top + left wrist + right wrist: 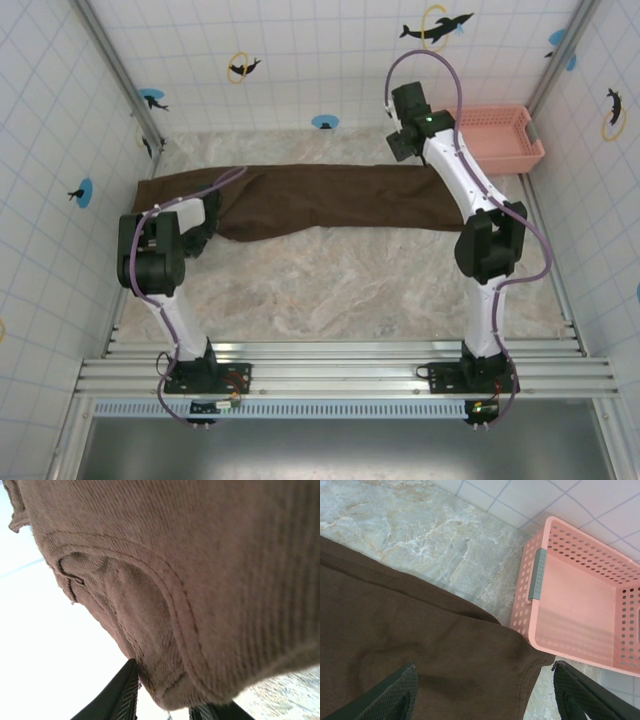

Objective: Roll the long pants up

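From above, the pants lie flat in a long brown strip across the far side of the table, going from left to right. The left gripper is at their left end. The right gripper is over their right end, near the pink basket. From up there the fingers are too small to make out. The left wrist view is very close. It shows a thick stitched edge of the brown cloth sitting between the two dark fingers, which are close together. I cannot tell if they are pinching it. The right wrist view shows that gripper's fingers far apart, over the end of the pants. It also shows the basket just beside that end, with holes in its walls and a grey handle.
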Robot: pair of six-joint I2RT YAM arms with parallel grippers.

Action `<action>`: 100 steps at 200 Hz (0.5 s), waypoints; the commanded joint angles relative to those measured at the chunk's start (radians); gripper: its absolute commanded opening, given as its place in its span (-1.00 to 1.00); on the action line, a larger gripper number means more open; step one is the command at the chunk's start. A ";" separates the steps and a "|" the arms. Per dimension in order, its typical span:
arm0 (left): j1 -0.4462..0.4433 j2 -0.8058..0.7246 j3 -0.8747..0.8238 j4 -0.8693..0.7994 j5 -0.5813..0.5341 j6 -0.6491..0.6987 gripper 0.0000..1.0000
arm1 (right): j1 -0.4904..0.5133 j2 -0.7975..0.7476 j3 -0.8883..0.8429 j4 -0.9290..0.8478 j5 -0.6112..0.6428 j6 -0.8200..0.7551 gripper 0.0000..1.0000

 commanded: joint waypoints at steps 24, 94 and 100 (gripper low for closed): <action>0.012 0.005 0.048 -0.010 -0.016 -0.008 -1.00 | 0.016 0.010 0.013 -0.026 0.029 -0.016 0.48; 0.024 -0.065 0.241 -0.038 0.010 -0.041 -1.00 | 0.046 0.035 0.010 -0.037 0.020 -0.032 0.47; 0.027 -0.056 0.287 -0.048 0.016 -0.043 -1.00 | 0.051 0.034 0.003 -0.041 0.017 -0.032 0.47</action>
